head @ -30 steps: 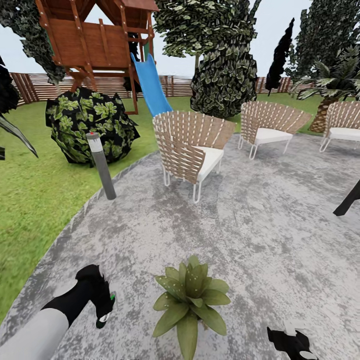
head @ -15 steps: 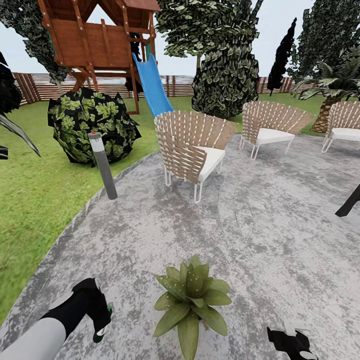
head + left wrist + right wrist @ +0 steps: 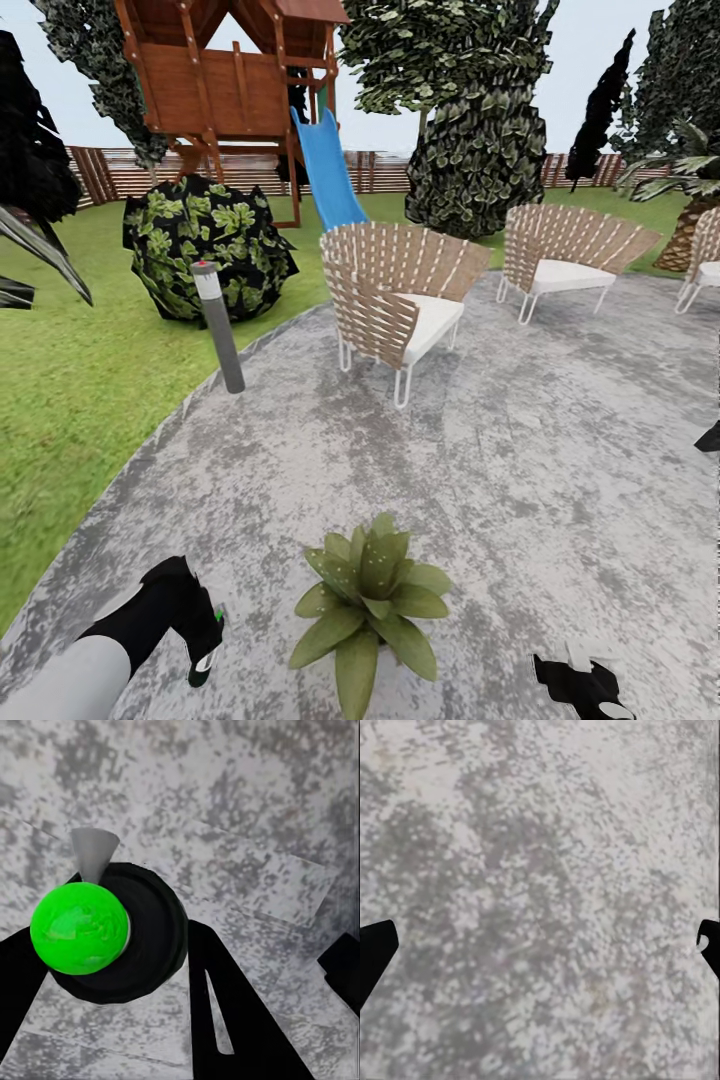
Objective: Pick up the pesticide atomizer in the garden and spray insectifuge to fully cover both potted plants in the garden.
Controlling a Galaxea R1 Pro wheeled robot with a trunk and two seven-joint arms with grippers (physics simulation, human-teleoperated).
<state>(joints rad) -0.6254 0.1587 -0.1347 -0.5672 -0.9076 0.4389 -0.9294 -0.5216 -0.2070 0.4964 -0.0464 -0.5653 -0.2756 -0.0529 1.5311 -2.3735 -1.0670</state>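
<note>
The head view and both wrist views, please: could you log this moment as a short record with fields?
setting: grey paved patio bordered by lawn
left gripper: shut on the pesticide atomizer, green top visible
right gripper: open, fingers spread over bare paving
potted plant: on the patio between the two grippers, apart from both
background: woven chairs, grey bollard, blue slide

Mottled grey stone patio; woven wicker chair; wooden playhouse
</note>
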